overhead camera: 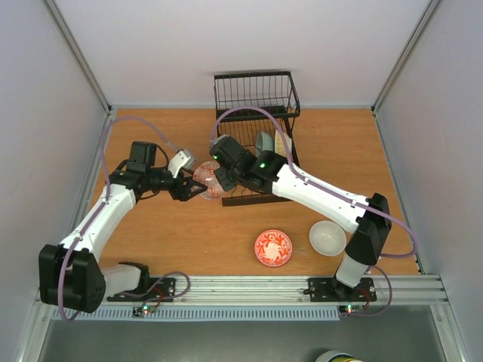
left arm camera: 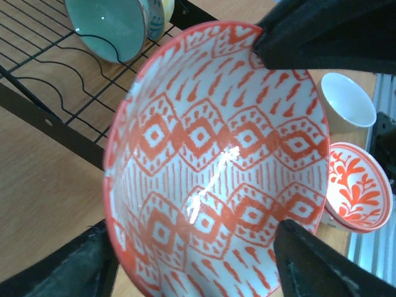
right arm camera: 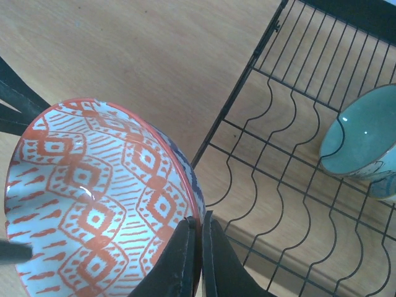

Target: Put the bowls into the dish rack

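Note:
A red-patterned bowl (overhead camera: 207,181) (left arm camera: 216,154) (right arm camera: 93,198) hangs tilted just left of the black dish rack (overhead camera: 253,94) (left arm camera: 55,93) (right arm camera: 278,154). My right gripper (overhead camera: 220,181) (right arm camera: 199,229) is shut on its rim. My left gripper (overhead camera: 200,188) (left arm camera: 193,229) stands wide around the bowl's lower part, one finger outside the wall and the other in front of the inside; I cannot tell whether they touch it. A pale green bowl (overhead camera: 264,142) (left arm camera: 108,25) (right arm camera: 362,136) stands on edge in the rack's tines, with another bowl (left arm camera: 158,12) beside it.
A red floral bowl (overhead camera: 272,248) (left arm camera: 359,185) and a plain white bowl (overhead camera: 327,237) (left arm camera: 349,99) sit on the wooden table near the right arm's base. The rack's upright basket section rises at the back. Grey walls close in both sides.

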Tool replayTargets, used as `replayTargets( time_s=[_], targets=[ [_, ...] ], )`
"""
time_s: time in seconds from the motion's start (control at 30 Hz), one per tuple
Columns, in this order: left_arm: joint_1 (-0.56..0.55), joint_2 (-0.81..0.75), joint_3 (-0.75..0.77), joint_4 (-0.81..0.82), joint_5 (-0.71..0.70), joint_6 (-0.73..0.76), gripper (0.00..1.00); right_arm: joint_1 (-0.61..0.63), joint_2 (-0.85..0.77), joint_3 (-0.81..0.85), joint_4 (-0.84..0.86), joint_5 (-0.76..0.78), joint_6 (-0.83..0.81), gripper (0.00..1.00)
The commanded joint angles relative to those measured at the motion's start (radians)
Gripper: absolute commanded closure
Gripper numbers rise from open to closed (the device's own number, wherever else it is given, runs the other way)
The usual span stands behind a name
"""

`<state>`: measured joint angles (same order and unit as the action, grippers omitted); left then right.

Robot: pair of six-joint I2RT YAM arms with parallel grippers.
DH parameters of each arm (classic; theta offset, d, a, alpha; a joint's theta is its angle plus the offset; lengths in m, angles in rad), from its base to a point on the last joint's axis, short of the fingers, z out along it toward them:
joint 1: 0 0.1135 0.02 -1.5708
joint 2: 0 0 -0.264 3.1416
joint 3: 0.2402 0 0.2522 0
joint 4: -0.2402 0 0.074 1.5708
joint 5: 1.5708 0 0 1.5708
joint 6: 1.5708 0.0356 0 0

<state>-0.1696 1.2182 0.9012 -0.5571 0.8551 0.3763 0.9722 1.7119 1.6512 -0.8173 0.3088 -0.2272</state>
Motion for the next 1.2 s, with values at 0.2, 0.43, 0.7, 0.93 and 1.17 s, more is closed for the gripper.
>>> replayTargets(
  time_s=[0.2, 0.43, 0.7, 0.93, 1.17],
  targets=[
    [-0.031, 0.040, 0.042, -0.040, 0.004, 0.050, 0.77, 0.000, -0.064, -0.030, 0.085, -0.010, -0.029, 0.99],
    [-0.034, 0.043, 0.042, -0.039, -0.008, 0.049, 0.96, 0.002, -0.112, -0.080, 0.138, -0.081, -0.038, 0.99],
    [-0.034, -0.001, 0.021, -0.012, -0.007, 0.044, 1.00, 0.002, -0.151, -0.131, 0.146, -0.104, -0.038, 0.93],
    [-0.028, -0.070, -0.019, 0.034, 0.033, 0.037, 1.00, 0.000, -0.288, -0.296, 0.234, -0.199, -0.008, 0.12],
    [0.000, -0.070, -0.015, 0.001, 0.155, 0.075, 0.99, -0.003, -0.377, -0.471, 0.379, -0.366, 0.017, 0.01]
  ],
)
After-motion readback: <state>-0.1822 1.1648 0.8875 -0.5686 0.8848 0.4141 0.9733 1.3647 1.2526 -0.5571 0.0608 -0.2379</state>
